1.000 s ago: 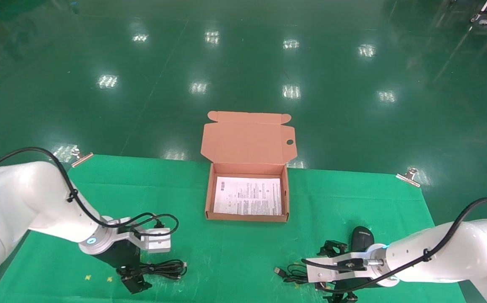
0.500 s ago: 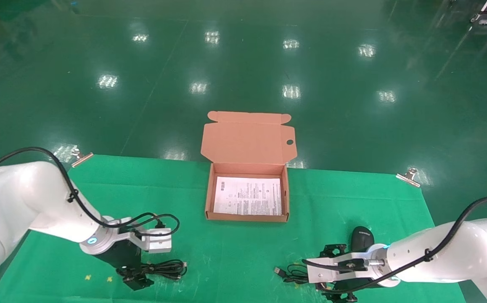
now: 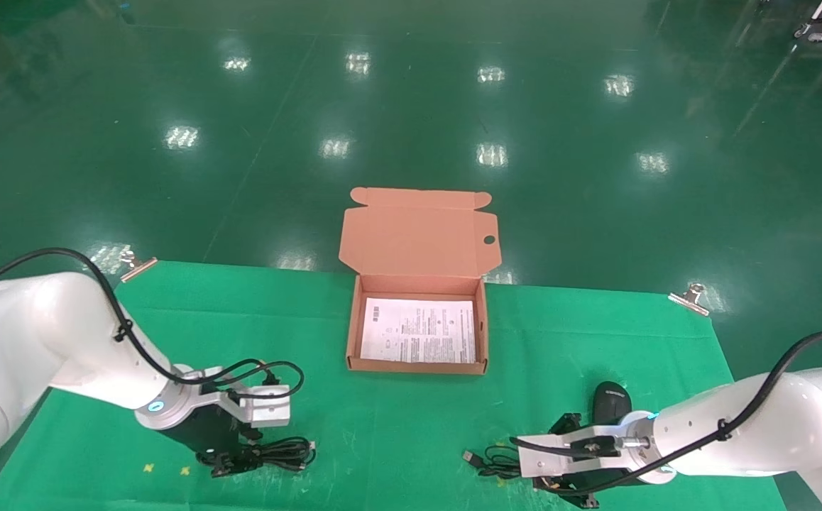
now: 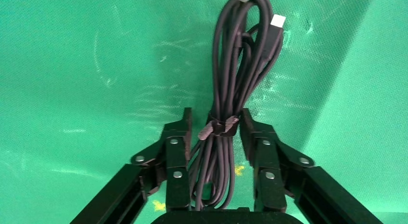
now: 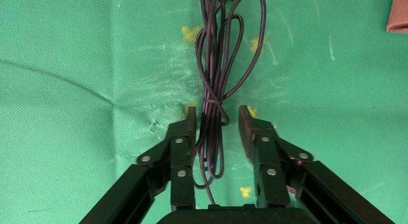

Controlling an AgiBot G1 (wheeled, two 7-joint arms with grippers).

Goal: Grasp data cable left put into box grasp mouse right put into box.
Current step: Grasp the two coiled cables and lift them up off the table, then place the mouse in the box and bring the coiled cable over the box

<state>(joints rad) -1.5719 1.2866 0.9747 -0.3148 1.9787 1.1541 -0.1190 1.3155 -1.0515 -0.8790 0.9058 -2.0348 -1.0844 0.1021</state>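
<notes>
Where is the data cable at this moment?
The data cable lies on the green cloth at the robot's near left, between the open fingers of the left gripper.

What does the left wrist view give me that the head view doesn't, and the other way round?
Only the left wrist view shows the jaws of the left gripper open, straddling the data cable at its strap, and the cable's silver plug.

Of these two views, only the head view shows the box, lid open and holding only a white sheet, the mouse, and the right gripper low over the mouse's cord.

Both show the left gripper down at the data cable on the green cloth.
</notes>
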